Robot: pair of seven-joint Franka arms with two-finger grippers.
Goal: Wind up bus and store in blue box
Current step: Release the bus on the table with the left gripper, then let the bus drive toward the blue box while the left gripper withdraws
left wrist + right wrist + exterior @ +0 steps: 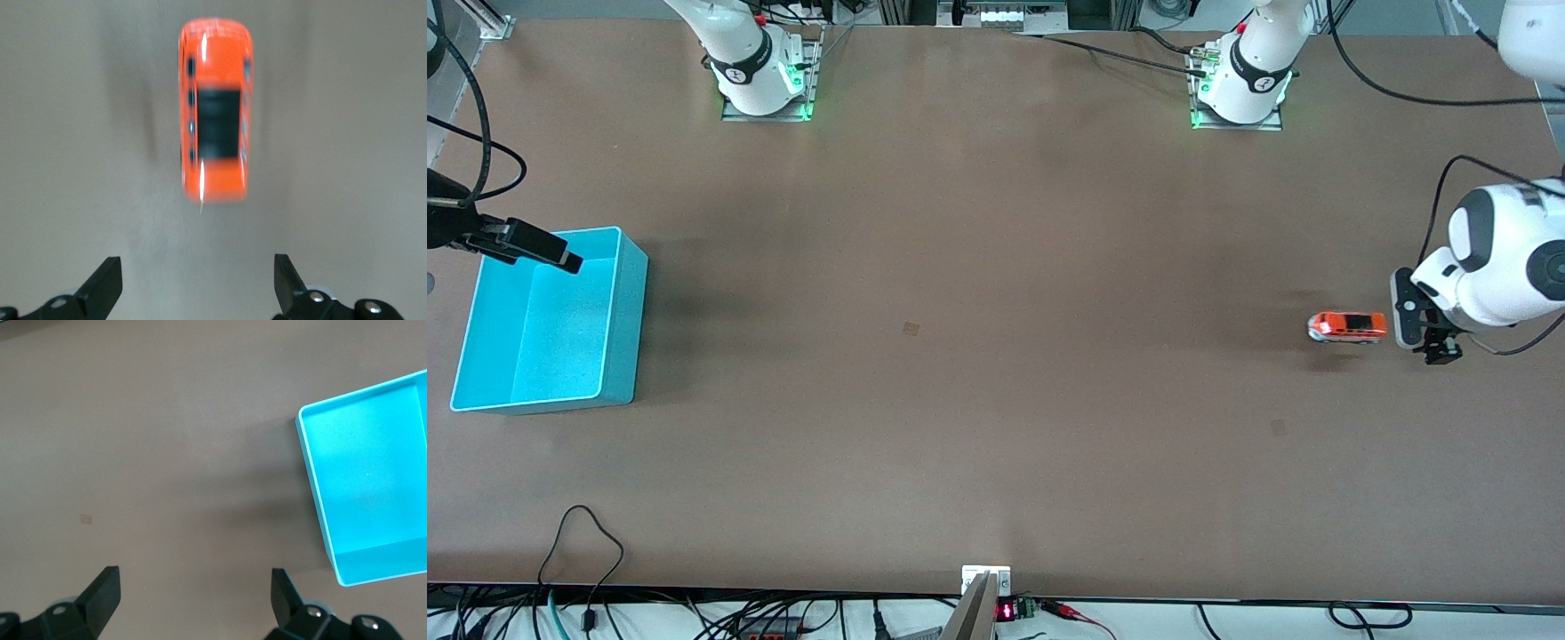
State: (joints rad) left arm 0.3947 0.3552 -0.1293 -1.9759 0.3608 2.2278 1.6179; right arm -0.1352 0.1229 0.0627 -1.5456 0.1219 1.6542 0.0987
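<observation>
Low at the left arm's edge of the tabletop point(996, 222): left gripper point(1436, 342), fingers point(103, 287) spread wide, holding nothing, just beside the bus point(1347, 326). Toward the right arm's edge: blue box point(618, 356) under the waiting right gripper point(543, 249), fingers point(100, 597) wide, empty.

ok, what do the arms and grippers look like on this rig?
Both arms are glossy white with black joint bands, on bases lit green, with black cables trailing. The left gripper and right gripper are black, with wedge-shaped fingers.
</observation>
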